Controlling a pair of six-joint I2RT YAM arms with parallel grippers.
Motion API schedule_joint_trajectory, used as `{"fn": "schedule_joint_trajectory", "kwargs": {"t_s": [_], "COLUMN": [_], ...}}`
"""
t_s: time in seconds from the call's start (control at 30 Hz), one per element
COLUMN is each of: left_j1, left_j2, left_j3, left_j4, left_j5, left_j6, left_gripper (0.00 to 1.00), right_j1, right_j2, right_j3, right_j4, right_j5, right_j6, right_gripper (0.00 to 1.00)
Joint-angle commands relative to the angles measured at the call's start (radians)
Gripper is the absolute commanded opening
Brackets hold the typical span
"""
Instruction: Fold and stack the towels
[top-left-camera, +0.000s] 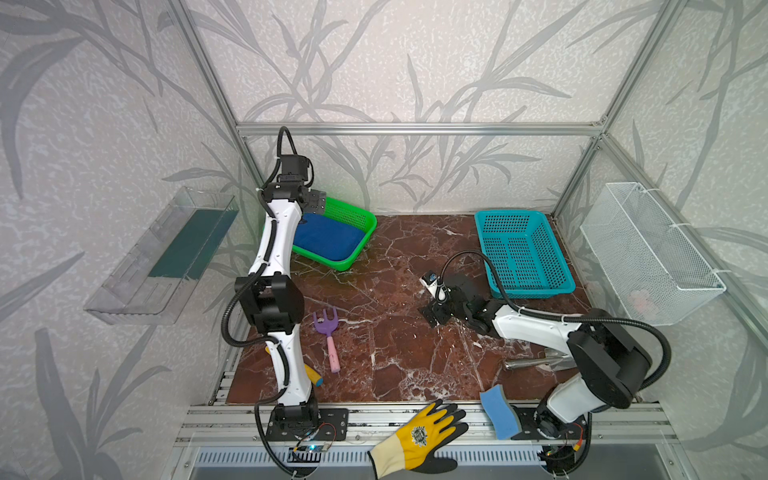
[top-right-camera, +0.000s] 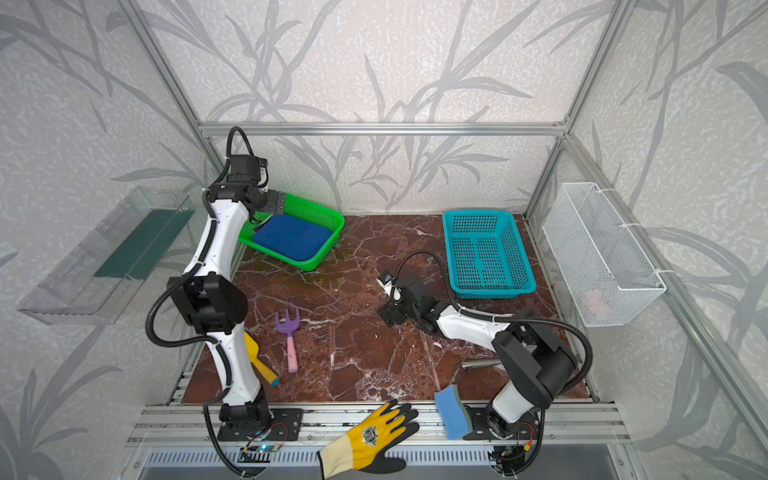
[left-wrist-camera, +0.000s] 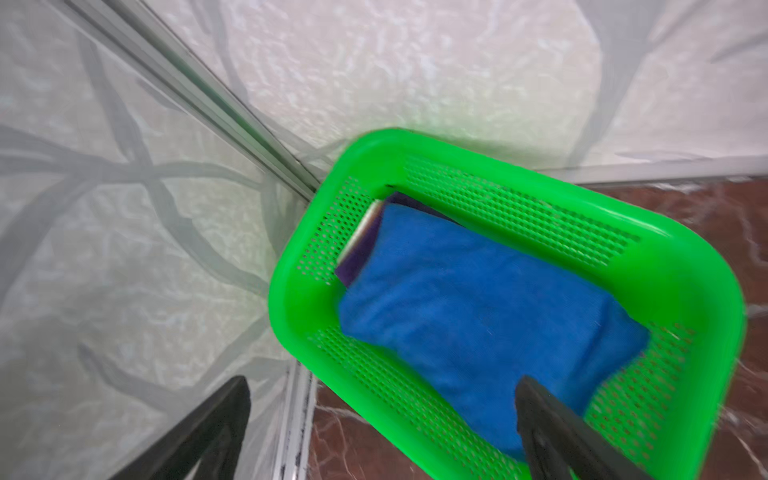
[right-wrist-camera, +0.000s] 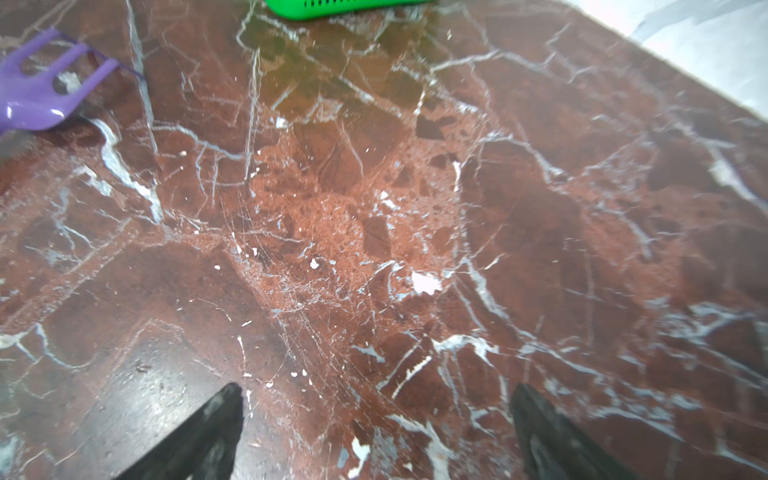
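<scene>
The green basket (top-left-camera: 343, 266) stands at the far left of the table (top-left-camera: 395, 332). The folded royal blue towel (top-left-camera: 328, 239) lies on top inside it. In the left wrist view the dark purple towel (left-wrist-camera: 361, 253) shows under it at one end, and beside that is a thin pale edge of the cream towel (left-wrist-camera: 360, 230). The left hand (top-left-camera: 316, 203) hangs above the far left part of the basket, released, with its fingers wide apart and nothing between them. The right hand (right-wrist-camera: 374, 395) is low over the table, a little right of the middle, also released and empty.
</scene>
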Motion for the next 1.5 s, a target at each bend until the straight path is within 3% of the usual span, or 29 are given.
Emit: {"fn": "schedule_joint_trajectory", "kwargs": {"t_s": [0.0,0.23,0.5,0.67,0.9,1.0,1.13,1.3,1.4,1.47], "left_j1": [-0.057,-0.169,-0.180,-0.182,-0.182,-0.182,-0.181,-0.170,-0.145,-0.131], "left_j2": [-0.138,-0.550,-0.863,-0.859,-0.788,-0.770,-0.759,-0.713,-0.630,-0.606], "left_j3": [-0.217,-0.842,-1.250,-1.358,-1.453,-1.491,-1.573,-1.657,-1.683,-1.650], "left_j4": [0.070,0.413,0.589,0.601,0.692,0.777,0.966,1.230,1.360,1.323], "left_j5": [0.054,0.061,-0.033,-0.125,-0.135,-0.114,-0.179,-0.180,-0.150,-0.140], "left_j6": [-0.050,-0.129,-0.227,-0.284,-0.272,-0.243,-0.233,-0.205,-0.206,-0.217], "left_gripper": [0.99,0.99,0.99,0.99,0.99,0.99,0.99,0.99,0.99,0.99], "right_j1": [0.004,-0.029,-0.220,-0.370,-0.445,-0.496,-0.570,-0.592,-0.596,-0.600], "right_j2": [-0.099,-0.260,-0.522,-0.606,-0.584,-0.551,-0.464,-0.311,-0.247,-0.218], "right_j3": [-0.021,-0.052,-0.185,-0.224,-0.285,-0.325,-0.375,-0.406,-0.369,-0.381], "right_j4": [-0.050,-0.221,-0.331,-0.403,-0.317,-0.209,-0.024,0.234,0.275,0.363], "right_j5": [0.069,0.154,0.129,0.084,0.115,0.089,0.062,0.054,0.019,0.014], "right_j6": [-0.017,0.000,0.051,0.071,0.047,0.028,0.019,-0.023,-0.037,-0.043], "right_gripper": [0.99,0.99,0.99,0.99,0.99,0.99,0.99,0.99,0.99,0.99]}}
